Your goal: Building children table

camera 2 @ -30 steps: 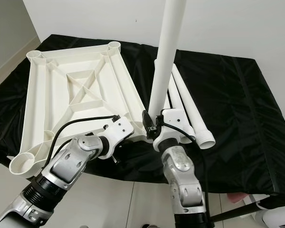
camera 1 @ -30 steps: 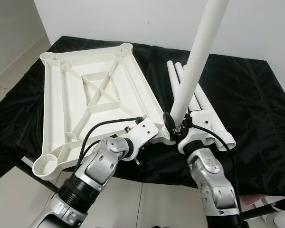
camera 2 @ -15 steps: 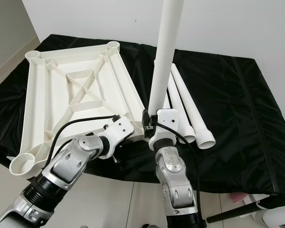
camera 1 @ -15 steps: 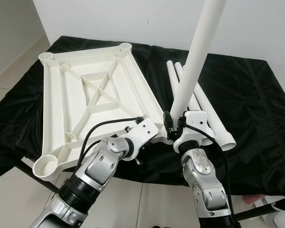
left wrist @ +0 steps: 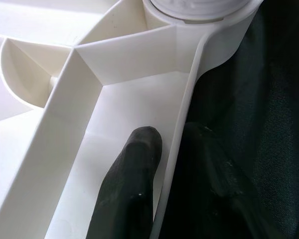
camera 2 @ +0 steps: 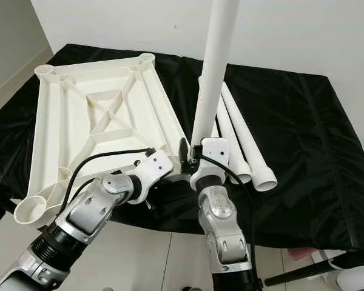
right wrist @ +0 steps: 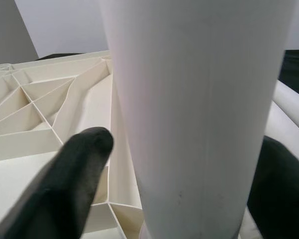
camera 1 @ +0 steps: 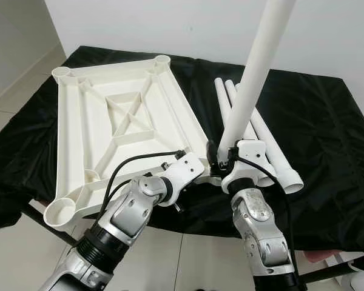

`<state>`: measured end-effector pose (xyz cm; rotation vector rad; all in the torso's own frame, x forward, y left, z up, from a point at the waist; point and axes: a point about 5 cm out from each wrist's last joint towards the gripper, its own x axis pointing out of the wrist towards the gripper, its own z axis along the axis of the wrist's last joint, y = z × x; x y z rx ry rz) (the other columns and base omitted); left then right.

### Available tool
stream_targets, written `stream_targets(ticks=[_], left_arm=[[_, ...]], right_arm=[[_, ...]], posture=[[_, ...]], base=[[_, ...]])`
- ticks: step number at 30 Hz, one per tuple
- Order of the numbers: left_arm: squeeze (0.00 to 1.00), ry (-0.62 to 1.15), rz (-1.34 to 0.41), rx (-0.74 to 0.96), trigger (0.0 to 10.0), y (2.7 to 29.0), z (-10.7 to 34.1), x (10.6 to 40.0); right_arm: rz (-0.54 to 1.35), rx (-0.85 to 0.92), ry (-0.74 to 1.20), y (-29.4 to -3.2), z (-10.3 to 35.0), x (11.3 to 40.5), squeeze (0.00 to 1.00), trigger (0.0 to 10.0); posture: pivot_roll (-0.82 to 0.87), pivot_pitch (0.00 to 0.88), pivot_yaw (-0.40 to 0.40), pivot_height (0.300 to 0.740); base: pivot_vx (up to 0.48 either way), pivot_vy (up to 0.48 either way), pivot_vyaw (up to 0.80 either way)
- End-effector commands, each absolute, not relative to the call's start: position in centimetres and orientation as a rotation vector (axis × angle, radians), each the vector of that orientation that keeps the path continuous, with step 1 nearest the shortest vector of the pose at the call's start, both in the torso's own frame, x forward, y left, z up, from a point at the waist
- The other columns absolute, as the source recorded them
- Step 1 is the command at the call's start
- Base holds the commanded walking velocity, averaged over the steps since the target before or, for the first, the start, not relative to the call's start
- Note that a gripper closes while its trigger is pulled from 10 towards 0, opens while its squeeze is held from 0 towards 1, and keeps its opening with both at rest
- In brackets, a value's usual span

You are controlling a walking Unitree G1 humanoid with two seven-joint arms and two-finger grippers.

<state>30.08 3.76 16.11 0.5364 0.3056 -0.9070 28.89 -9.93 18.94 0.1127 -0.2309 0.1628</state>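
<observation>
The left arm is bent at the elbow and reaches toward 1 o'clock. Its tool (left wrist: 162,164) is pinched over a thin white rim, one black finger (left wrist: 132,179) on the inner side and the other on the outer side. The right arm is raised toward 12 o'clock. Its tool (right wrist: 189,164) is open around an upright white leg (camera 1: 255,79), one finger (right wrist: 65,174) on either side.

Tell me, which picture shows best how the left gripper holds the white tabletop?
The left wrist view: the left gripper pinches the tabletop edge wall between its fingers. In both eye views the wrist hides that grip.
</observation>
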Motion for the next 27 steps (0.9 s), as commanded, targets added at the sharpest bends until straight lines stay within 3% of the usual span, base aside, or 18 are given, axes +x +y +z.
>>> stream_targets(ticks=[1, 12, 13, 27], left_arm=[[0.00, 0.358, -0.950, 0.533, 10.0, 3.3, 14.7, 29.4], [0.00, 0.357, -0.951, 0.534, 10.0, 3.4, 14.7, 29.4], [0.00, 0.358, -0.951, 0.535, 10.0, 3.4, 14.7, 29.4], [0.00, 0.364, -0.961, 0.543, 10.0, 3.6, 14.7, 29.4]], right_arm=[[0.171, 0.131, -0.222, -10.1, 18.6, 28.9, 1.00, 10.0], [0.251, 0.100, -0.233, -11.6, 18.7, 29.0, 1.00, 10.0], [0.300, 0.108, -0.210, -12.0, 18.5, 28.9, 0.00, 10.0], [0.613, 0.091, -0.174, -13.0, 18.1, 28.7, 0.00, 10.0]], posture=[[-0.10, 0.101, -0.010, 0.740], [-0.10, 0.100, -0.004, 0.740], [-0.10, 0.102, 0.000, 0.740], [-0.10, 0.115, 0.017, 0.740]], base=[[0.000, 0.000, 0.00], [0.000, 0.000, 0.00], [0.000, 0.000, 0.00], [0.000, 0.000, 0.00]])
